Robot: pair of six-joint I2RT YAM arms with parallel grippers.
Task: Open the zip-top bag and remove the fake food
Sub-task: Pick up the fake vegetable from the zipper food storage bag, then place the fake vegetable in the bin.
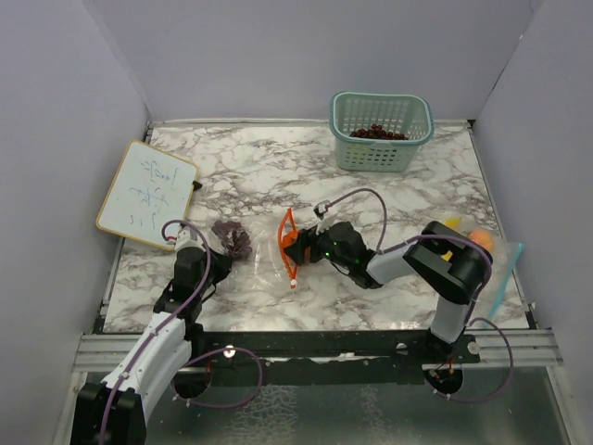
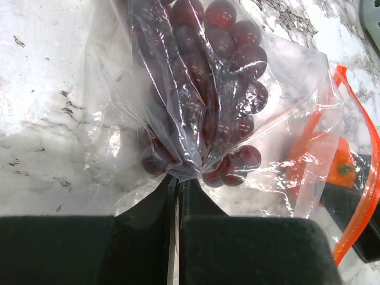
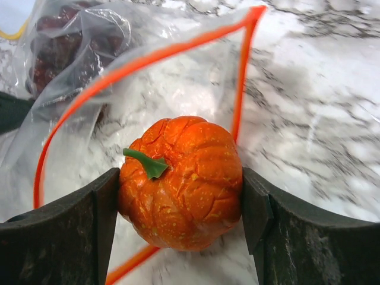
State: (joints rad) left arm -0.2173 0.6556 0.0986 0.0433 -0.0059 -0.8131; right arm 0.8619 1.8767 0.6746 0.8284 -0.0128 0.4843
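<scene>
left gripper (image 2: 178, 181): clamped tight on a bunched pinch of clear film at the closed end of the zip-top bag (image 2: 113, 136). The fingers are basically together, with just plastic between them.

grape bunch (image 2: 219, 77): dark purple and inside the bag. It sits right past the left fingertips, and the lowest grapes almost touch the pinch point. In the top view it lies on the left-middle of the table (image 1: 259, 171).

right gripper (image 3: 181, 196): closed on the orange toy fruit (image 3: 184, 172), one pad flat on each side. The fingers are about as far apart as the fruit is wide.

orange toy fruit: bumpy skin, little green stem pointing left in the right wrist view. It's squarely between the right fingers, at the bag's open mouth.

zip strip (image 3: 142, 59): orange and wide open. It loops up behind the fruit, and one stretch runs underneath it. Honestly can't tell if the fruit is fully clear of the opening.

bag overall: stretched between the two grippers mid-table, mouth toward the right arm.

other toy fruits (image 1: 471, 239): orange and yellow bits at the right edge, partly hidden behind the right arm's elbow. Can't make out which ones.

basket (image 1: 380, 156): teal mesh in the far right corner, with dark red stuff inside.

whiteboard (image 1: 146, 193): far left, tilted, with scribbles on it.
</scene>
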